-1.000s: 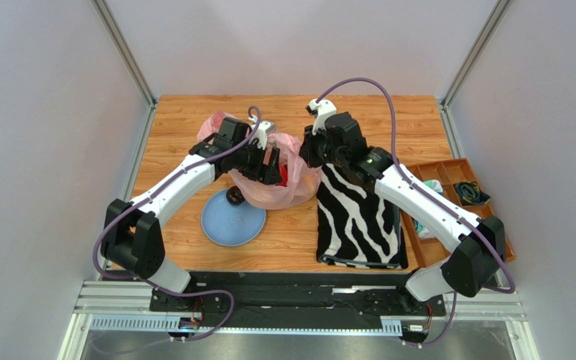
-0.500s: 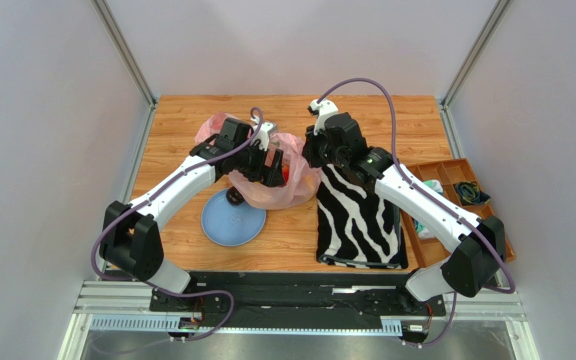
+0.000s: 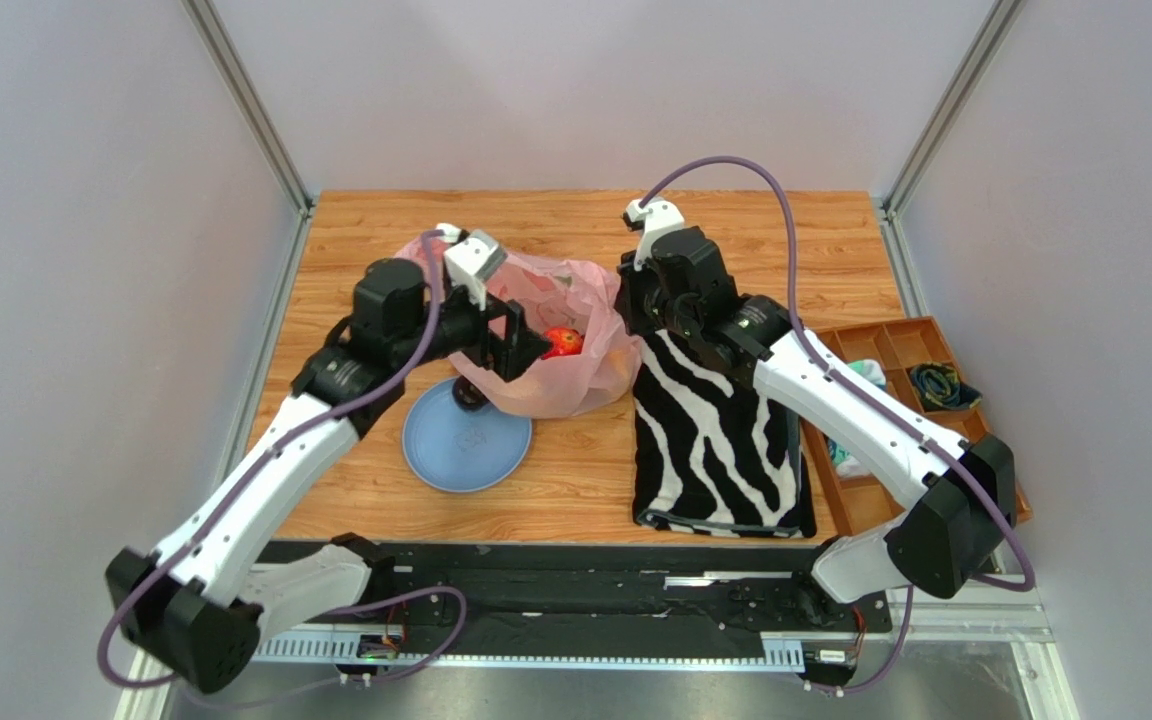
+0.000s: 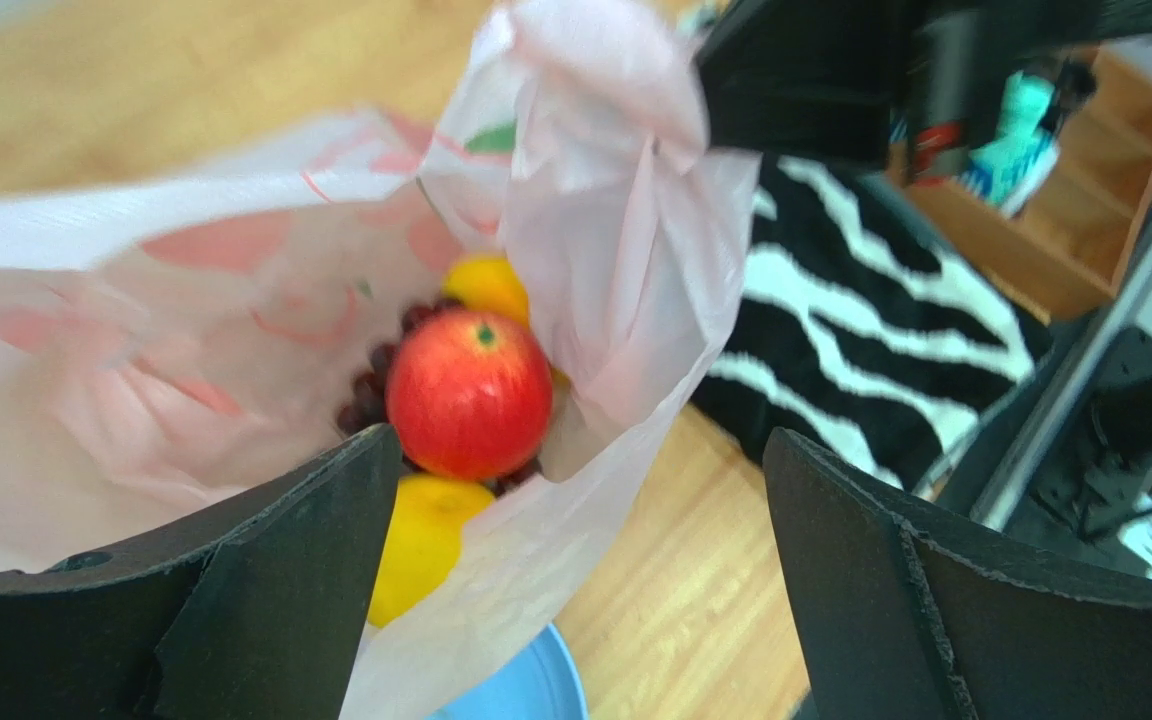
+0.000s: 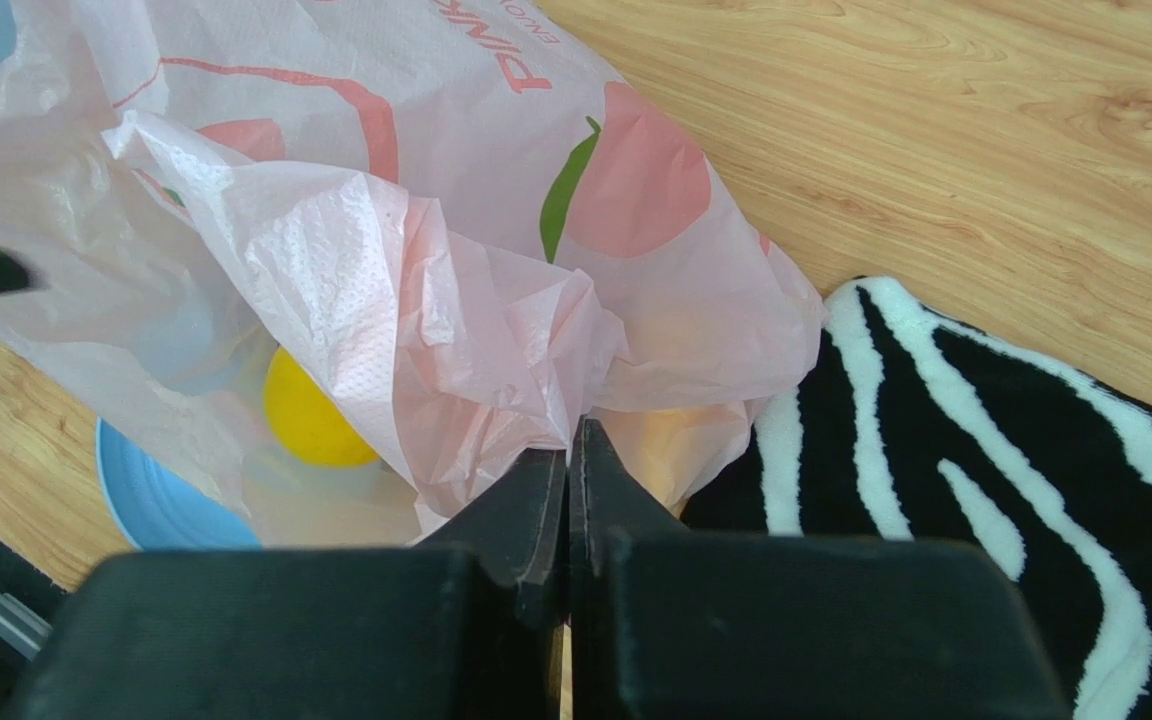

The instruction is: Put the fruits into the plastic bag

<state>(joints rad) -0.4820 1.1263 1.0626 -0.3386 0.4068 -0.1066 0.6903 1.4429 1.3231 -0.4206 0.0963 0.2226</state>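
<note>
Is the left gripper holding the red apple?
No, the left gripper stands open, its fingers wide apart, and the red apple lies loose inside the plastic bag, touching neither finger.

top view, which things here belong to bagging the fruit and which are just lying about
Part of the job:
plastic bag, pinched by the right gripper
red apple, yellow citrus and dark grapes inside it
dark round fruit on the blue plate, not yet bagged
left gripper, open

Lying about:
blue plate
zebra cloth
wooden tray of oddments
</note>
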